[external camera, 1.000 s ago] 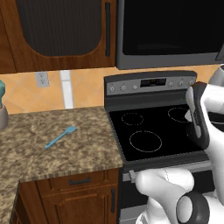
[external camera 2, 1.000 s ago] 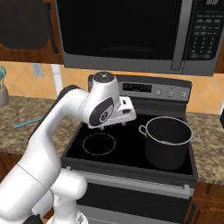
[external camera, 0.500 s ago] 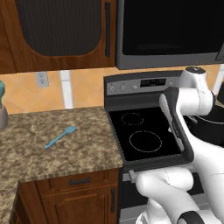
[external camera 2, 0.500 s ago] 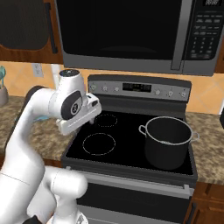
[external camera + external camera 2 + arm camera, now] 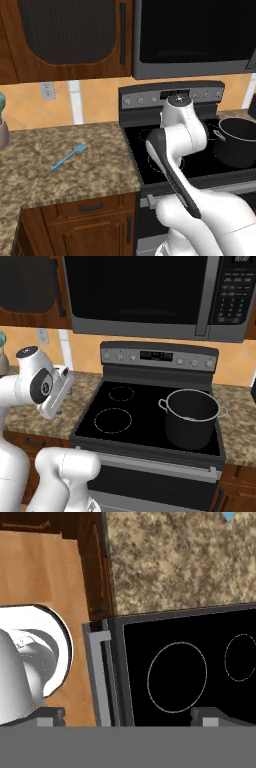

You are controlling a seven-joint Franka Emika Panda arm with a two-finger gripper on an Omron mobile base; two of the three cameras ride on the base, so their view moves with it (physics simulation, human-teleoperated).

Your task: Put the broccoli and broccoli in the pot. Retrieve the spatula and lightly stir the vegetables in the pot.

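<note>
The slim light-blue spatula (image 5: 69,156) lies flat on the speckled brown granite desk (image 5: 45,170), well apart from the black glass stovetop (image 5: 145,416), with its blade toward the wall and its handle toward the desk's front edge. In the hand view a tip of light blue (image 5: 229,516) shows at the top edge, over the same granite.

The dark grey cylindrical pot with a thin silvery rim and loop handles (image 5: 192,418) stands upright on the front right of the stovetop. Its inside is too dark to tell what it holds.

The white arm reaches over the left part of the stove, near where it meets the desk. In the hand view the pincer (image 5: 127,714) looks down on the stovetop's front left burner ring (image 5: 177,677), the oven's grey handle bar (image 5: 100,677) and the wooden floor (image 5: 45,577). Its two dark fingertips (image 5: 50,713) stand wide apart, released, with nothing between them.

A dark microwave (image 5: 150,293) hangs above the stove's control panel (image 5: 160,356), and brown wooden cabinets (image 5: 65,40) hang above the desk
</note>
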